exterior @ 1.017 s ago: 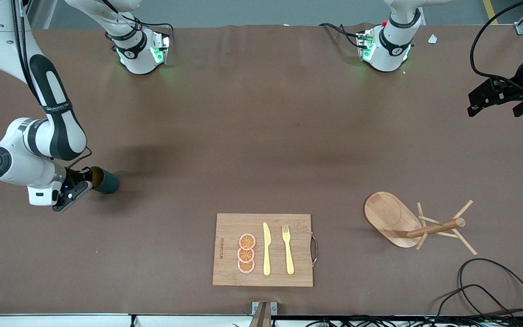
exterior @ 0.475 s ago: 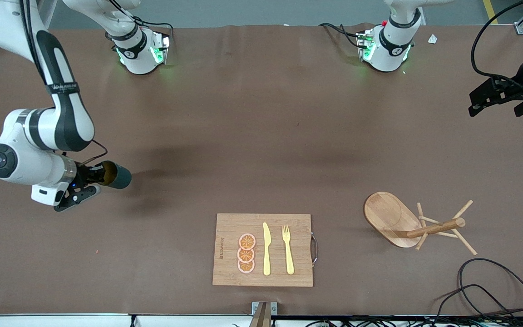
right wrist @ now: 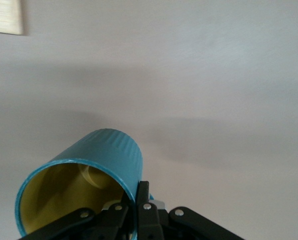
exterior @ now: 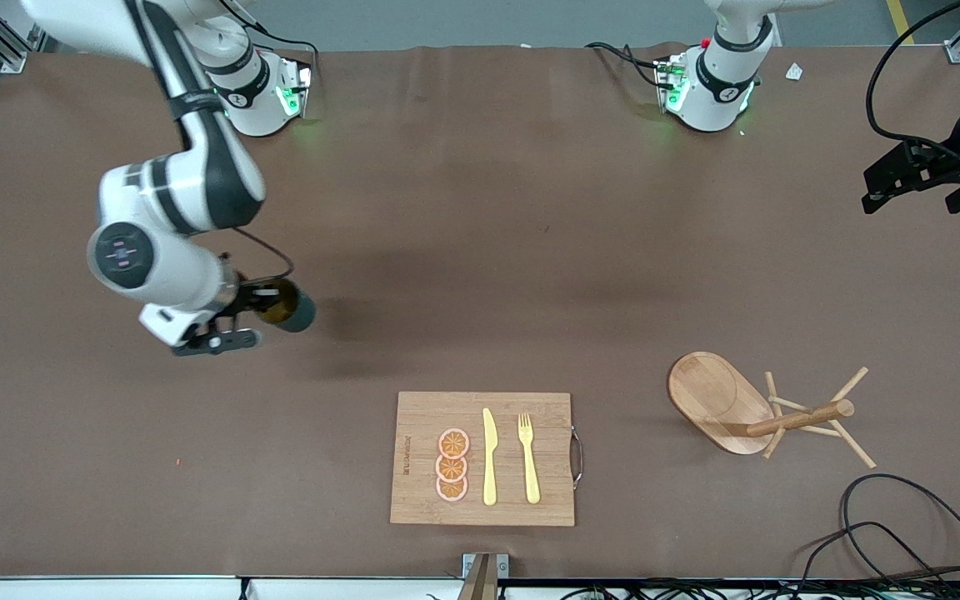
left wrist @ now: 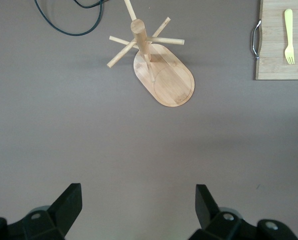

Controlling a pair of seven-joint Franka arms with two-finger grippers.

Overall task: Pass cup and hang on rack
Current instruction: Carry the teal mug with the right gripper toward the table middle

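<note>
We find no text we can read — only a dark burned-in mark along one edge of the cutting board (exterior: 482, 458), too small to make out, and faint lettering on the right arm's band, also illegible.

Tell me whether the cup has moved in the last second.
Yes. The cup, held in the right gripper, has travelled toward the cutting board and the table's middle.

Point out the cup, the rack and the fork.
cup (exterior: 295, 309): front view, on its teal ribbed side.
rack (exterior: 795, 418): front view, on its central post.
fork (exterior: 527, 462): front view, on its yellow handle.
</note>
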